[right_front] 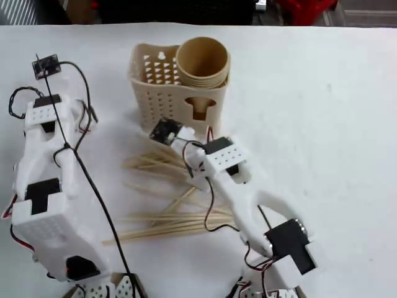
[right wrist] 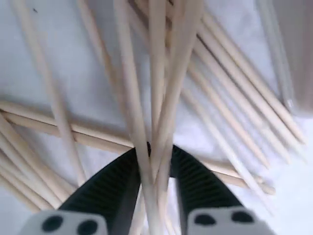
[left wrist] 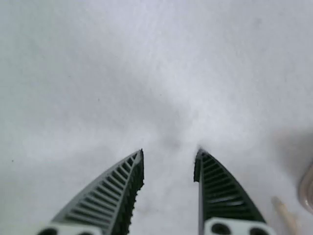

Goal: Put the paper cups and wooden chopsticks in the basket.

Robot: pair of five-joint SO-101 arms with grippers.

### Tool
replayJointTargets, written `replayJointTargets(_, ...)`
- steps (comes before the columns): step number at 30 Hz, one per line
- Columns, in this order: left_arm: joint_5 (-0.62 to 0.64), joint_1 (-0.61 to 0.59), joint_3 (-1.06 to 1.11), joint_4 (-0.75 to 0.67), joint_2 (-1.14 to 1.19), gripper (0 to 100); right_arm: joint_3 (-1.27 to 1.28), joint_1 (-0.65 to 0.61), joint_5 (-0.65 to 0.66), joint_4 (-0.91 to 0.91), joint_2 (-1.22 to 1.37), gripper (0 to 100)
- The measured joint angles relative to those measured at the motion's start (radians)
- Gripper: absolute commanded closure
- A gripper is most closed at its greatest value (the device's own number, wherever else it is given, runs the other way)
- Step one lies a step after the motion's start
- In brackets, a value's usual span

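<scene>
A cream perforated basket (right_front: 155,93) stands at the back of the white table, with stacked tan paper cups (right_front: 203,61) inside its right end. Several wooden chopsticks (right_front: 162,218) lie scattered in front of it. My right gripper (right wrist: 152,151) is down among the crossing chopsticks (right wrist: 161,93), shut on a small bundle of them held between its dark fingers (right wrist: 117,183). In the high view the right arm (right_front: 220,162) hangs over the heap just in front of the basket. My left gripper (left wrist: 170,154) stands open over bare table with nothing between its fingers (left wrist: 222,188).
The left arm (right_front: 43,180) lies along the table's left side, its cable (right_front: 93,186) trailing toward the chopsticks. A chopstick tip (left wrist: 286,215) lies beside the left gripper. The basket wall (right wrist: 293,44) is close to the right gripper. Bare table lies to the right.
</scene>
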Motion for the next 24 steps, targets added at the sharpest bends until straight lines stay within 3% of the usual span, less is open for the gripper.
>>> replayJointTargets(3,0.000,0.000,0.000,0.000,0.000,82,0.000,-0.038,0.000,0.003,0.009,77.7)
replayJointTargets(15,0.000,0.000,0.000,0.000,0.000,82,0.000,-0.058,0.000,0.095,-0.178,77.6)
replayJointTargets(24,0.000,0.000,0.000,0.000,0.000,82,-0.041,-0.101,0.048,0.009,-0.011,77.6)
